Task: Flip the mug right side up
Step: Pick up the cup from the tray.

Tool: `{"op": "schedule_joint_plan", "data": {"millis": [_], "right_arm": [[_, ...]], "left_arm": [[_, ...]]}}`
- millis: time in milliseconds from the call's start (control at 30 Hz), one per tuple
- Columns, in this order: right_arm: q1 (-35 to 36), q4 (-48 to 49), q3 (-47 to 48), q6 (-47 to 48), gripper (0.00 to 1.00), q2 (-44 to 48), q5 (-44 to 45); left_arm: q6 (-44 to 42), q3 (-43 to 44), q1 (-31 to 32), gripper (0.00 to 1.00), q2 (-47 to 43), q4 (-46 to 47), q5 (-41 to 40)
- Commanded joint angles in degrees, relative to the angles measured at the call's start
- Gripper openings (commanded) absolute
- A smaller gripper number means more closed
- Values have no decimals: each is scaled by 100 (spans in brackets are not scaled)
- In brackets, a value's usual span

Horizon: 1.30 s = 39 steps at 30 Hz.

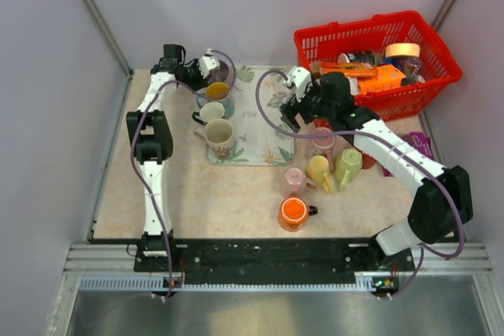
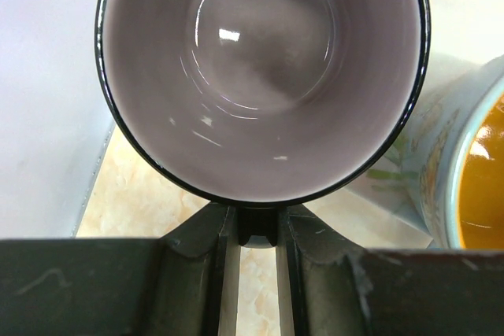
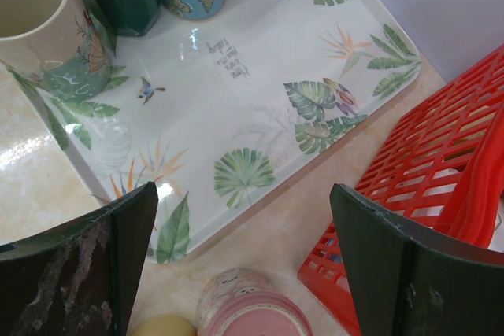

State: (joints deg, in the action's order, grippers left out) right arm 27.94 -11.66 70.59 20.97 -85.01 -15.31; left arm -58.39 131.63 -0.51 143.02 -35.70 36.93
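Note:
My left gripper (image 1: pixel 206 68) is shut on the handle of a black mug (image 1: pixel 221 76) with a lilac inside, at the back left corner of the leaf-print tray (image 1: pixel 256 127). In the left wrist view the mug (image 2: pixel 260 68) fills the frame with its opening facing the camera. Its handle is pinched at my gripper (image 2: pixel 257 230). The mug looks tilted, off the surface. My right gripper (image 1: pixel 293 112) is open and empty beside the tray's right edge. In the right wrist view my gripper (image 3: pixel 244 257) hovers above a pink mug (image 3: pixel 248 308).
A blue mug with an orange inside (image 1: pixel 217 90), a green mug (image 1: pixel 211 110) and a cream mug (image 1: pixel 220 134) stand on the tray. Pink (image 1: pixel 294 181), yellow (image 1: pixel 320 171), green (image 1: pixel 347 167) and orange (image 1: pixel 293 212) mugs cluster on the table. A red basket (image 1: pixel 429 41) stands back right.

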Motion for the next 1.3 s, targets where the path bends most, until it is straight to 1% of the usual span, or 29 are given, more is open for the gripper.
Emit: {"op": "schedule_joint_plan", "data": {"millis": [0, 100, 400, 433, 533, 600, 800, 933, 1133, 1200, 1267], "right_arm": [[-166, -144, 43, -76, 90, -24, 90], [-166, -161, 25, -67, 90, -24, 98], [-166, -152, -27, -84, 90, -24, 90], [-166, -152, -27, -93, 90, -42, 98], [-166, -152, -1, -76, 90, -33, 98], [-166, -144, -19, -67, 90, -42, 98], [-166, -152, -36, -41, 90, -51, 98], [-166, -135, -45, -49, 90, -33, 90], [-166, -126, -54, -41, 90, 20, 81], [-166, -135, -54, -23, 90, 46, 81], [-166, -126, -71, -14, 91, 99, 81]], "left_arm": [[275, 170, 25, 21, -11, 705, 289], [346, 170, 25, 23, 41, 793, 271], [530, 161, 34, 24, 86, 977, 166], [557, 152, 25, 25, 86, 1030, 166], [723, 108, 25, 32, 77, 1249, 122], [803, 99, 25, 35, 68, 1346, 122], [873, 21, 25, 36, 15, 1496, 87], [952, -208, 25, 37, -125, 1742, -10], [1137, -586, 25, 42, -406, 2146, -370], [1312, -752, 25, 44, -599, 2216, -318], [1592, -1138, -1, 47, -958, 2583, -248]]}}
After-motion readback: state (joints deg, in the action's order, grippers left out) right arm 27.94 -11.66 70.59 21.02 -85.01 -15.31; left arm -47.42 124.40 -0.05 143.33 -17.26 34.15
